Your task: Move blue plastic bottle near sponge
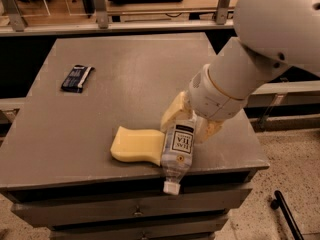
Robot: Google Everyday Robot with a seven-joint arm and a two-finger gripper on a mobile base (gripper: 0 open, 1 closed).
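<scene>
While gripper (190, 125) around bottle (175, 168), label (181, 140) "VIA"

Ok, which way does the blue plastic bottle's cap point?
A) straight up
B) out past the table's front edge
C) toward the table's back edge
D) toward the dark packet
B: the blue plastic bottle lies against the sponge, white cap jutting over the front edge of the table, the gripper opening around its other end.
</scene>
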